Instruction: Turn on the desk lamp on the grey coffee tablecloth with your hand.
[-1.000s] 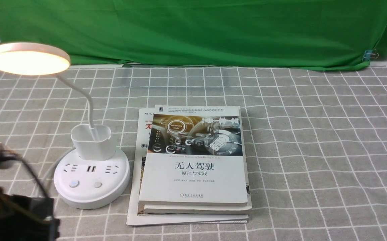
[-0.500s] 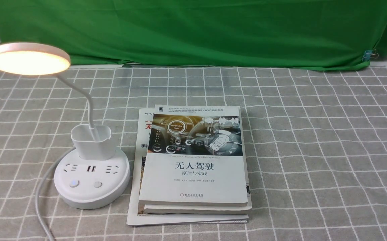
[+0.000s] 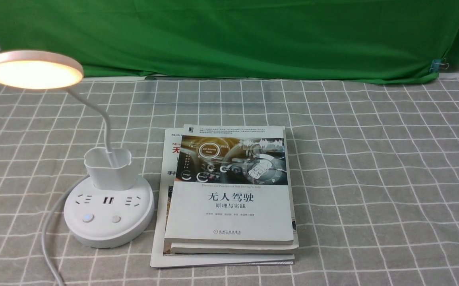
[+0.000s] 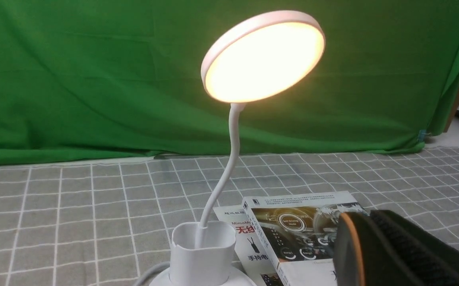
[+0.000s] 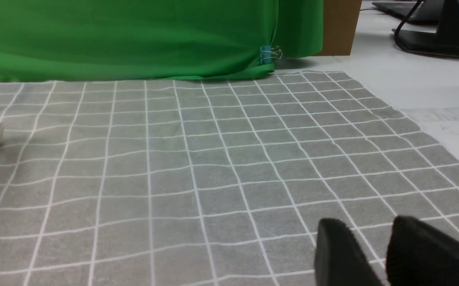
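Two grippers show only in part, each cut off by the edge of its own wrist view, and neither appears in the front view. The left gripper (image 4: 362, 217) has ridged black fingers pressed together, holding nothing. The right gripper (image 5: 372, 227) has its fingers slightly apart and empty above the grey coffee tablecloth (image 3: 372, 159). A second ago the left arm filled the front view's lower left corner; now it is gone. The desk lamp (image 3: 108, 216) stands on the cloth's left part, just beside a stack of books (image 3: 229, 190). It is smooth white plastic, and its disc head glows warm, as before. The lower books are mostly covered. Thin white lines grid the cloth.
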Available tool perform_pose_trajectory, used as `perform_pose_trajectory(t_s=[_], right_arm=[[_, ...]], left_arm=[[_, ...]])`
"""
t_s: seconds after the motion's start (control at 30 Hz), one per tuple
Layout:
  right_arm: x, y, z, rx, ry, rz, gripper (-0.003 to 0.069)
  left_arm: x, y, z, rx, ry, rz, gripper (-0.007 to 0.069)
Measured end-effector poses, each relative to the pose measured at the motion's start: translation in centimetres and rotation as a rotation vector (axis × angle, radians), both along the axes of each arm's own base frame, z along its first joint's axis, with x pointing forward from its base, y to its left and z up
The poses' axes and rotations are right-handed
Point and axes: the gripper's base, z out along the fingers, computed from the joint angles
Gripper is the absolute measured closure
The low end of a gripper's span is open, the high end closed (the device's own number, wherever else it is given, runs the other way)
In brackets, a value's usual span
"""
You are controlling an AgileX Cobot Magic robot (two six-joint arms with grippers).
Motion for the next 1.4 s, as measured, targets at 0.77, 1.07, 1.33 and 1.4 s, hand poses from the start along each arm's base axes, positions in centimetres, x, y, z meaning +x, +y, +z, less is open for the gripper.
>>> perform_pose_trajectory(t_s=[0.77,1.07,1.33,1.4], right_arm=[[0.0,0.0,0.0,0.000,0.000,0.000,0.0414],[0.0,0.0,0.0,0.000,0.000,0.000,0.0414],[0.0,0.0,0.0,0.000,0.000,0.000,0.0414],[0.0,0.0,0.0,0.000,0.000,0.000,0.0414]], left_arm=[[2.7,0.6,-11.0,0.110,0.132,0.221,0.0619],[2.7,0.5,-11.0,0.103,0.125,0.221,0.0606],[2.7,0.5,-11.0,0.102,0.126,0.221,0.0606],[2.7,0.6,-11.0,0.105,0.125,0.221,0.0606]])
